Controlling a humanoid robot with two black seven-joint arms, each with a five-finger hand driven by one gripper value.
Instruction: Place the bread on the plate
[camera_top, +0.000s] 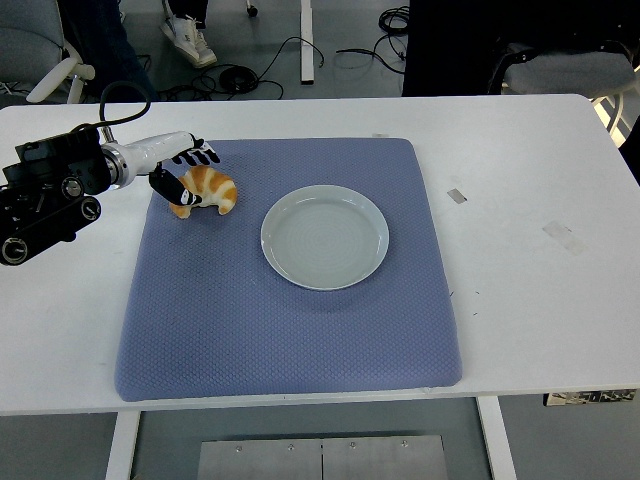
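Observation:
The bread, a golden croissant (207, 190), lies on the blue mat (290, 330) near its far left corner. My left hand (183, 172) comes in from the left and is curled around the croissant's left end, fingers over its top and thumb against its near side. The round pale plate (324, 236) sits in the middle of the mat, to the right of the croissant and apart from it. The right arm is out of view.
The white table (540, 290) extends to the right of the mat, with small bits of tape (456, 195) on it. Chairs, cables and people's legs show beyond the table's far edge.

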